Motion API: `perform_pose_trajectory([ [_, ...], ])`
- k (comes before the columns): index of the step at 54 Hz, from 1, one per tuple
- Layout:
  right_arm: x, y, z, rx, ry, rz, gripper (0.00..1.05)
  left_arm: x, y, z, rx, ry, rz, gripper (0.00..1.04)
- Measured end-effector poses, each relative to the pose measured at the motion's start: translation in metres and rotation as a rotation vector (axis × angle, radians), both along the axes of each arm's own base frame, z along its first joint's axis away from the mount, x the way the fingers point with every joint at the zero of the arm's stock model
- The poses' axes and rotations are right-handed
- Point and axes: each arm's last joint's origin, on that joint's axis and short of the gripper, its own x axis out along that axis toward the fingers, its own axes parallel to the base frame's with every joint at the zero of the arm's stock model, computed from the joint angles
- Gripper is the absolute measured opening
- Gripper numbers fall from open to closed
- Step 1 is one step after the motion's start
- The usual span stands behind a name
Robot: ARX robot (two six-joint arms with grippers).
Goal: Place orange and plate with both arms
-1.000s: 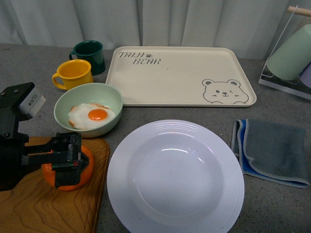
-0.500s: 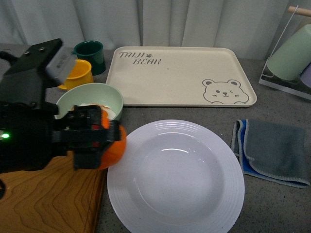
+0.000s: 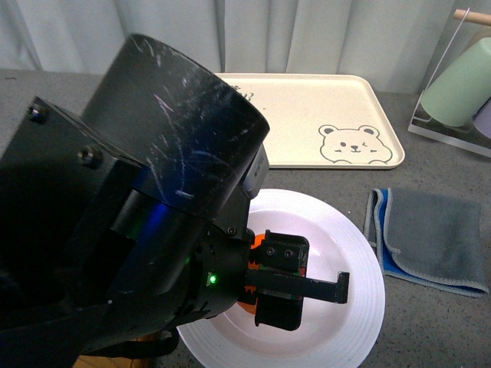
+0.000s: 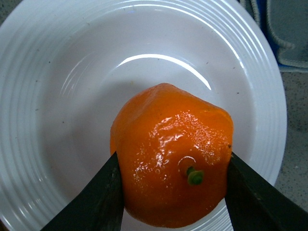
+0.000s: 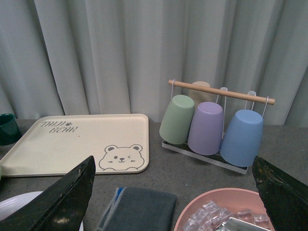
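Orange (image 4: 173, 159) now over plate (image 4: 57, 96): glossy, lumpy, green-stemmed, clamped in left jaws; right jaws apart.

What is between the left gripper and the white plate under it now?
The orange, as the left wrist view shows: the left gripper clamps it over the plate. Whether it touches the plate cannot be told.

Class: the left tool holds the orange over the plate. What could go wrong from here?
1. The left tool grips the orange by its sides over the plate; once released, the round fruit might roll on the glossy surface.
2. The left arm blocks much of the front view, so withdrawing could bump something unseen.
3. The cloth lies near the plate's rim and might snag.
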Motion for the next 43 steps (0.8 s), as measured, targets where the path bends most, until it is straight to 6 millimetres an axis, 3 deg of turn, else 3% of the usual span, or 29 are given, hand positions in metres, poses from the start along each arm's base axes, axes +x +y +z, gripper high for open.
perform_pose_trajectory([
  [11, 0.000, 0.000, 0.000, 0.000, 0.000, 0.000, 0.95, 0.009, -0.002, -0.007, -0.001, 0.016, 0.031, 0.50],
  [20, 0.000, 0.000, 0.000, 0.000, 0.000, 0.000, 0.95, 0.011, -0.001, -0.008, -0.008, 0.030, 0.043, 0.87],
  [25, 0.000, 0.000, 0.000, 0.000, 0.000, 0.000, 0.95, 0.010, -0.001, -0.006, -0.017, 0.029, 0.038, 0.99],
  [35, 0.000, 0.000, 0.000, 0.000, 0.000, 0.000, 0.95, 0.010, 0.005, 0.009, -0.034, -0.007, 0.055, 0.98],
  [43, 0.000, 0.000, 0.000, 0.000, 0.000, 0.000, 0.95, 0.011, 0.025, 0.028, -0.015, -0.137, 0.160, 0.98],
])
